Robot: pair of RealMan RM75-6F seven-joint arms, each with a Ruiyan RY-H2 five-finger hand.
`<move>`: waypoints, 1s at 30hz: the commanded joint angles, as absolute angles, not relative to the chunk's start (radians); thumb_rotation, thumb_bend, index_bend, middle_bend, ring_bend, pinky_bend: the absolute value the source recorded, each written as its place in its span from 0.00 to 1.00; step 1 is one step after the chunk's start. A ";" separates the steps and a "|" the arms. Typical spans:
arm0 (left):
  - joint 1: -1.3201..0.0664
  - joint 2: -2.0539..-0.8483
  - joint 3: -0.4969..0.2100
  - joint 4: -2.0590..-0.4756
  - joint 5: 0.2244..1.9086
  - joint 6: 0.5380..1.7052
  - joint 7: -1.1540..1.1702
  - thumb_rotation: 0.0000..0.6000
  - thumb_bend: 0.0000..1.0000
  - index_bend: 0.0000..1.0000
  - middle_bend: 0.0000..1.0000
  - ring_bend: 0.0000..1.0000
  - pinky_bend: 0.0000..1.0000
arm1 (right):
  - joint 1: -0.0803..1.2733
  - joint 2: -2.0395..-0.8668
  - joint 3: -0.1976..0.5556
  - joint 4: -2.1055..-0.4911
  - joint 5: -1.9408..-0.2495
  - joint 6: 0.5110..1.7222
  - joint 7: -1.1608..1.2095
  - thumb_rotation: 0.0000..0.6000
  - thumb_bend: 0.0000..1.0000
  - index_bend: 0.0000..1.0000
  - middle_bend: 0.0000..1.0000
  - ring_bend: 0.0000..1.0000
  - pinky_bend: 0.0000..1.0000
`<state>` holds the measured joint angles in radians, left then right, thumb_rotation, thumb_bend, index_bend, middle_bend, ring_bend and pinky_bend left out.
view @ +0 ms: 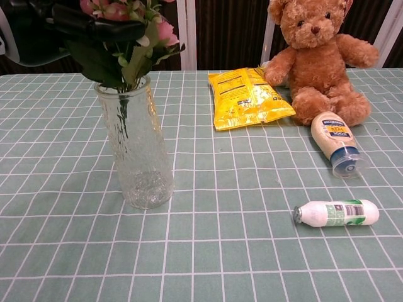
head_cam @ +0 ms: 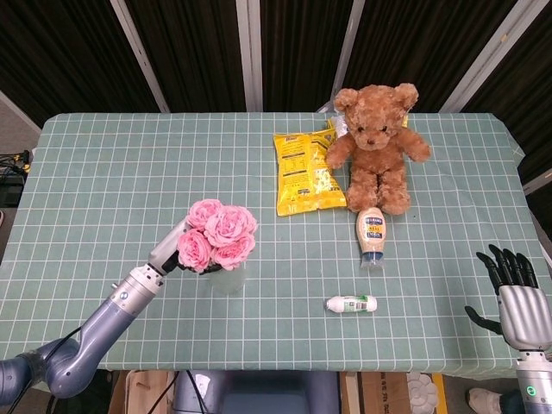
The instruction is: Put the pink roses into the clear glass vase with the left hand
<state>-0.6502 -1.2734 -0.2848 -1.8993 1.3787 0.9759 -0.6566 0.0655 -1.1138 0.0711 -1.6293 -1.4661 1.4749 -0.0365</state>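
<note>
Pink roses (head_cam: pixel 219 235): tight bunch of blooms with green leaves, stems down inside the vase mouth, heads sitting just above the rim; clear glass vase (view: pixel 136 151): tall, textured, straight-sided, stood upright on the green checked table (head_cam: pixel 103 190), in its front-left part, well in from the left edge and nearer the front edge.

Print shows on the mayonnaise bottle (view: pixel 335 139) and yellow snack bag (view: pixel 249 97), none legible.

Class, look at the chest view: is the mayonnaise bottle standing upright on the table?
No, the mayonnaise bottle lies on its side by the teddy bear, cap toward the camera.
</note>
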 commanded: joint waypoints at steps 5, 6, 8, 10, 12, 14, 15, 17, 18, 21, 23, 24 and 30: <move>-0.655 -1.224 -0.272 -1.902 1.414 0.959 -0.714 1.00 0.36 0.19 0.13 0.07 0.23 | 0.066 -1.114 0.071 -1.628 -1.472 1.477 -0.032 1.00 0.19 0.15 0.07 0.04 0.00; -0.653 -1.214 -0.270 -1.904 1.419 0.960 -0.723 1.00 0.35 0.18 0.12 0.06 0.23 | 0.066 -1.114 0.071 -1.629 -1.473 1.478 -0.030 1.00 0.19 0.15 0.07 0.04 0.00; -0.649 -1.192 -0.266 -1.908 1.430 0.962 -0.735 1.00 0.34 0.16 0.11 0.06 0.23 | 0.065 -1.113 0.071 -1.629 -1.475 1.480 -0.029 1.00 0.19 0.15 0.07 0.04 0.00; -0.645 -1.164 -0.260 -1.914 1.441 0.959 -0.753 1.00 0.33 0.14 0.10 0.06 0.23 | 0.064 -1.112 0.071 -1.629 -1.476 1.482 -0.027 1.00 0.19 0.15 0.07 0.04 0.00; -0.639 -1.132 -0.255 -1.918 1.450 0.959 -0.775 1.00 0.33 0.14 0.10 0.06 0.23 | 0.063 -1.112 0.071 -1.630 -1.476 1.484 -0.026 1.00 0.19 0.15 0.07 0.04 0.00; -0.632 -1.099 -0.246 -1.914 1.465 0.960 -0.765 1.00 0.33 0.14 0.09 0.06 0.23 | 0.063 -1.113 0.071 -1.630 -1.477 1.485 -0.027 1.00 0.19 0.15 0.07 0.04 0.00; -0.629 -1.082 -0.241 -1.914 1.472 0.959 -0.753 1.00 0.33 0.13 0.09 0.06 0.22 | 0.063 -1.113 0.071 -1.631 -1.478 1.485 -0.028 1.00 0.19 0.15 0.07 0.04 0.00; -0.626 -1.028 -0.221 -1.926 1.492 0.941 -0.705 1.00 0.33 0.12 0.09 0.05 0.20 | 0.063 -1.115 0.071 -1.631 -1.479 1.486 -0.031 1.00 0.19 0.15 0.07 0.04 0.00; -0.629 -0.992 -0.209 -1.936 1.501 0.916 -0.674 1.00 0.33 0.12 0.09 0.05 0.20 | 0.063 -1.115 0.070 -1.632 -1.479 1.485 -0.032 1.00 0.19 0.15 0.07 0.04 0.00; -0.630 -0.886 -0.190 -1.974 1.493 0.880 -0.504 1.00 0.33 0.11 0.09 0.04 0.20 | 0.063 -1.117 0.070 -1.633 -1.480 1.486 -0.038 1.00 0.19 0.15 0.07 0.04 0.00; -0.612 -0.828 -0.184 -2.023 1.445 0.898 -0.318 1.00 0.33 0.11 0.09 0.04 0.20 | 0.062 -1.119 0.070 -1.635 -1.482 1.489 -0.042 1.00 0.19 0.15 0.07 0.04 0.00; -0.602 -0.810 -0.183 -2.049 1.417 0.916 -0.241 1.00 0.33 0.11 0.09 0.04 0.20 | 0.062 -1.119 0.070 -1.636 -1.483 1.490 -0.043 1.00 0.19 0.15 0.07 0.04 0.00; -0.559 -0.735 -0.143 -2.218 1.206 1.038 0.279 1.00 0.34 0.10 0.10 0.04 0.20 | 0.063 -1.121 0.069 -1.636 -1.483 1.487 -0.042 1.00 0.19 0.15 0.07 0.04 0.00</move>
<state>-0.5996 -0.8398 -0.1864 -2.0612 1.3803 0.9487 -0.1244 0.0626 -1.1210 0.0692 -1.6365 -1.4827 1.4871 -0.0420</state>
